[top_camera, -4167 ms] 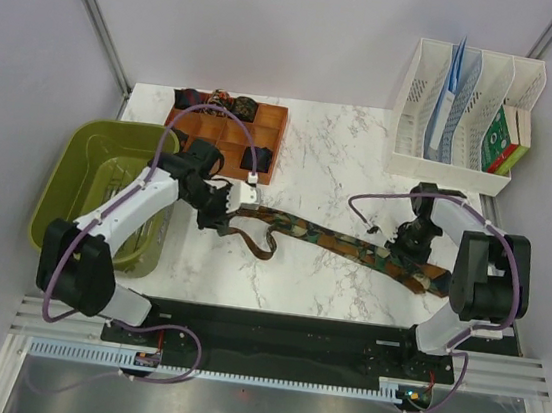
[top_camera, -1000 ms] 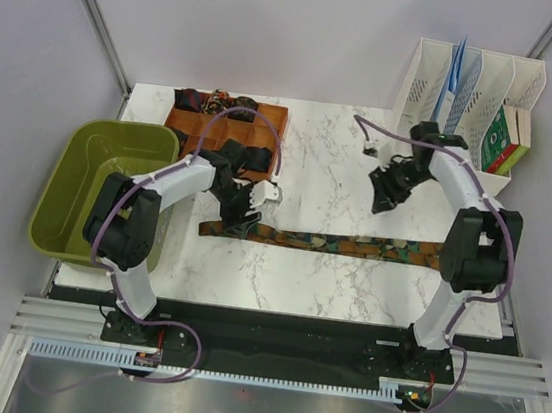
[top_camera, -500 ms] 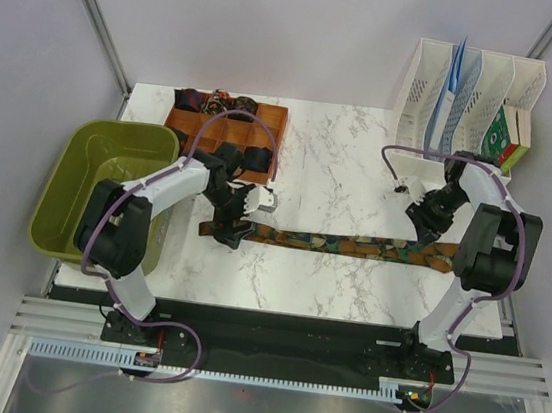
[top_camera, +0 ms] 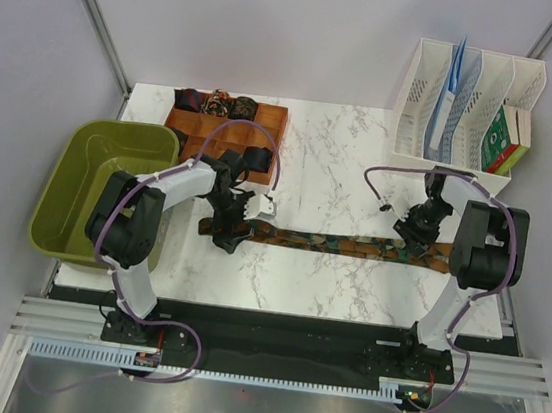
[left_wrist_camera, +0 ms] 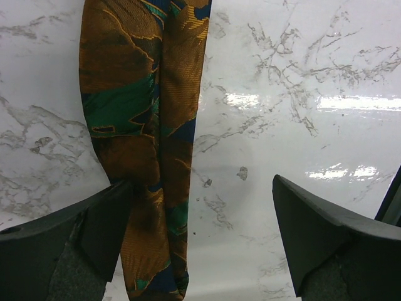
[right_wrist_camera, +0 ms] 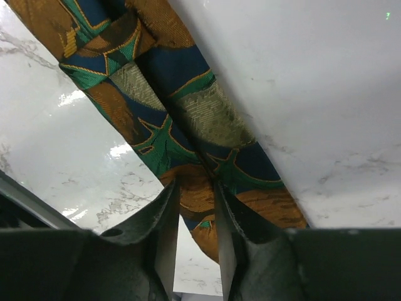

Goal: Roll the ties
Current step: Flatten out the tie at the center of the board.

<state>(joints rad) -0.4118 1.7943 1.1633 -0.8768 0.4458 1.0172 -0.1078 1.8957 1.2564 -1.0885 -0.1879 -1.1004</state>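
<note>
An orange-green patterned necktie point(top_camera: 342, 243) lies flat across the marble table point(top_camera: 332, 163). The left fingers point(left_wrist_camera: 326, 232) straddle one end, spread wide, holding nothing; the right fingers point(right_wrist_camera: 156, 244) sit nearly together on the other — grip unclear. Soft, limp fabric, probably slippery — best pinched at an end.

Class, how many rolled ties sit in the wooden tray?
At least 4 clear: left roll, middle roll, right roll along the brown wooden tray's back row, another in front at the right side. The left arm may hide more.

No legible text or labels.
</note>
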